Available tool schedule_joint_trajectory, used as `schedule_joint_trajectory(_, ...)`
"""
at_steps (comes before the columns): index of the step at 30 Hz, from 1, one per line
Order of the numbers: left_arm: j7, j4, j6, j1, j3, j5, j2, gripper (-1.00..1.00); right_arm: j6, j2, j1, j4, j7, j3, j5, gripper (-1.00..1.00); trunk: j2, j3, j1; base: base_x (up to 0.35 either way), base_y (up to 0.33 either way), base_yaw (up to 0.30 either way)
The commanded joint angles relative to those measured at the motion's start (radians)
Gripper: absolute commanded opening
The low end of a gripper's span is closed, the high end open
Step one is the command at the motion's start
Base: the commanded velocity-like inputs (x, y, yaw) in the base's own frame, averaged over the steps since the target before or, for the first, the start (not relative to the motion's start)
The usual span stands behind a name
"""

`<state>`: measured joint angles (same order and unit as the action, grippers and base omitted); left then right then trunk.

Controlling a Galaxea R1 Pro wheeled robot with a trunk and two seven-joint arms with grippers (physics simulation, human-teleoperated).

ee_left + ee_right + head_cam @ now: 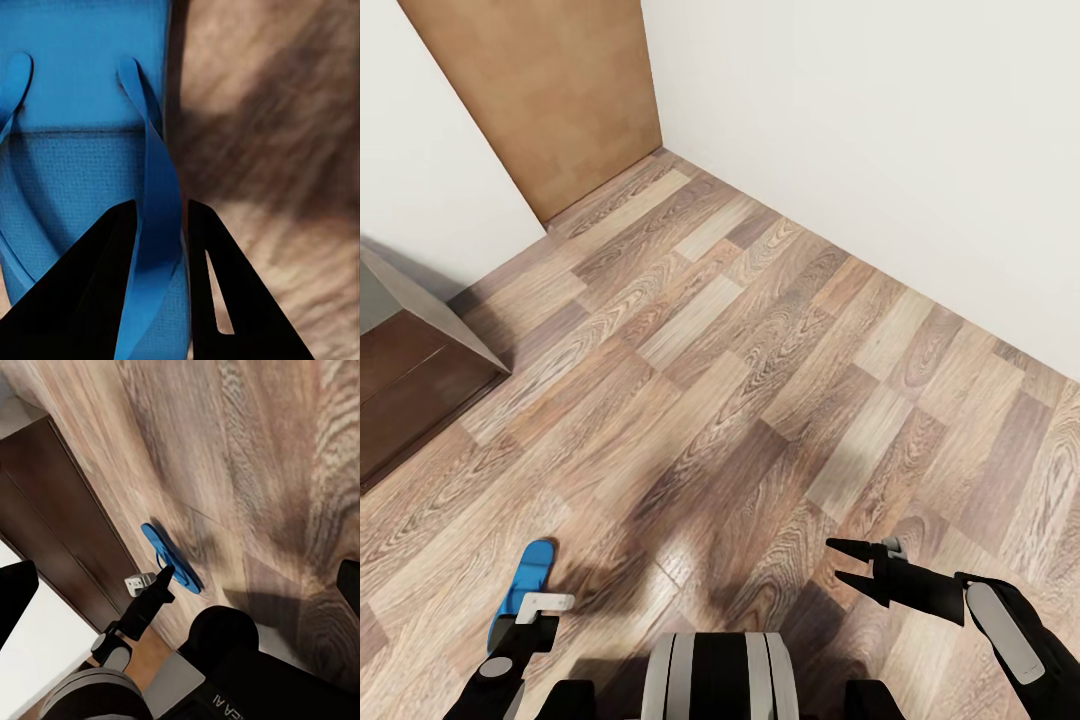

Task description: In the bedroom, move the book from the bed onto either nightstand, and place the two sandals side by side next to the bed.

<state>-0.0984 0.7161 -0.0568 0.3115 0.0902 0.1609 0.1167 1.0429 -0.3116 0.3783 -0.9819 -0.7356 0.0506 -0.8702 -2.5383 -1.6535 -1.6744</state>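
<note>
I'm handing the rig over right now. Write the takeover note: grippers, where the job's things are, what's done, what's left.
Left gripper: fingers on either side of a strap of one blue sandal, which looks held just above the wood floor, low on the robot's left. Whether the grip is firm I can't tell.
Right gripper: open, empty, over bare floor.
Dark brown furniture sits at the left, by the wall; a wooden door is in the far corner.
Done: nothing that can be confirmed.
Left: place this sandal beside the bed, find the second sandal, pair them; move the book to a nightstand.
</note>
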Motion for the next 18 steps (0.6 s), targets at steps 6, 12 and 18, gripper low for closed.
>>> schedule_joint_trajectory(6,-0.003,0.002,-0.006,0.0,0.0,0.01,0.0,-1.0,0.004,0.0,0.001,0.0,-0.006,0.002,0.005,1.0,0.0,0.007,0.001,0.0,0.0,0.0)
schedule_joint_trajectory(12,0.001,0.002,-0.006,0.0,0.0,0.009,0.0,-1.0,0.004,0.0,0.001,0.0,-0.006,0.003,0.005,1.0,0.002,0.03,0.004,0.0,0.0,0.0)
schedule_joint_trajectory(18,0.009,0.005,-0.008,0.0,0.006,-0.014,0.006,-1.0,0.004,-0.002,0.001,0.0,-0.006,0.003,0.005,1.0,0.003,0.054,0.006,0.0,0.0,0.0)
